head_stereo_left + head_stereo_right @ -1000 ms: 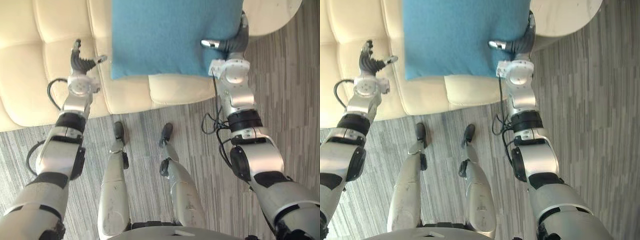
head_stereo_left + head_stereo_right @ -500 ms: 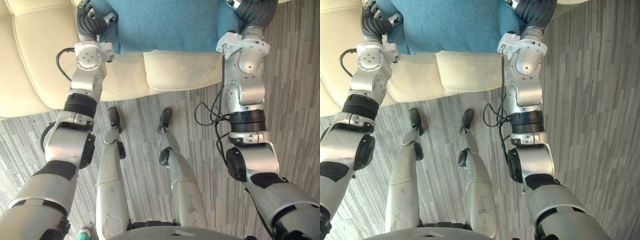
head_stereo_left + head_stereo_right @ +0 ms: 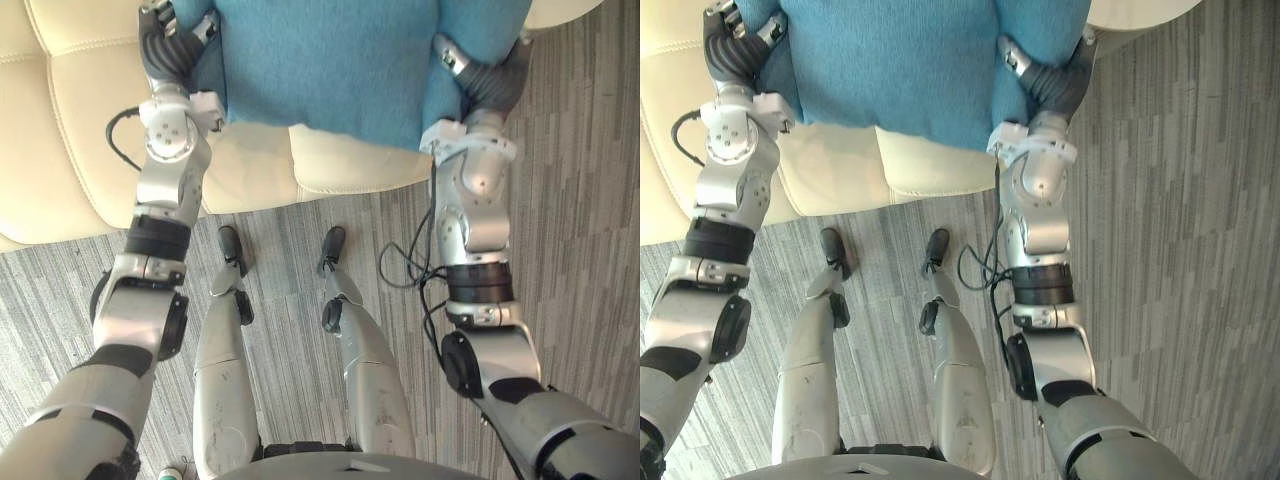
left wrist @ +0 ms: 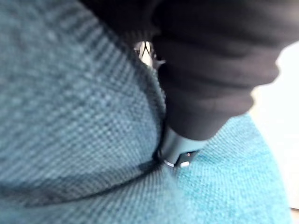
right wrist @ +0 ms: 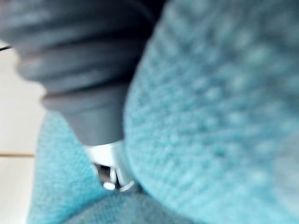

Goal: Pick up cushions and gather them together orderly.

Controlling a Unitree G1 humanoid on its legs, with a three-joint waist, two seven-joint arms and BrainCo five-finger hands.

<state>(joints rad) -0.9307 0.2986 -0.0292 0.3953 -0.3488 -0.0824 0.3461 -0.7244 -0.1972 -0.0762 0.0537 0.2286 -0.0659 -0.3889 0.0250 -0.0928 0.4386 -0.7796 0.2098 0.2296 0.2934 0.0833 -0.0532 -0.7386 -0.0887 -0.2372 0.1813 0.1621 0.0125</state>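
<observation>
**Blue cushion** [image 3: 330,60]. A knitted cloth cushion at the upper middle of both eye views, held between my two hands. Its face is turned toward the camera. Its lower edge hangs in front of the seat of the cream sofa [image 3: 70,130], near the seat's front edge. Whether the cushion touches the seat I cannot tell.

**Left hand** [image 3: 170,50]. At the cushion's left edge. The thumb lies on the near side of the cloth and the dark-tipped fingers [image 3: 152,14] rise on the far side, so the edge is pinched between them. In the left wrist view the cloth bulges up against the dark ribbed cover, and a silver part of the hand is sunk into a fold.

**Right hand** [image 3: 485,85]. At the cushion's lower right corner. The thumb [image 3: 447,55] crosses the front face of the cloth, and the other fingers pass behind it, so this corner too is gripped. In the right wrist view the knit swells beside the ribbed cover and closes over the silver part beneath it.

**Surroundings.** The sofa's tufted seat runs under and to the left of the cushion. A pale rounded surface [image 3: 1140,12] shows past the cushion's upper right corner. Grey striped floor [image 3: 580,250] lies in front of the sofa and to its right.
</observation>
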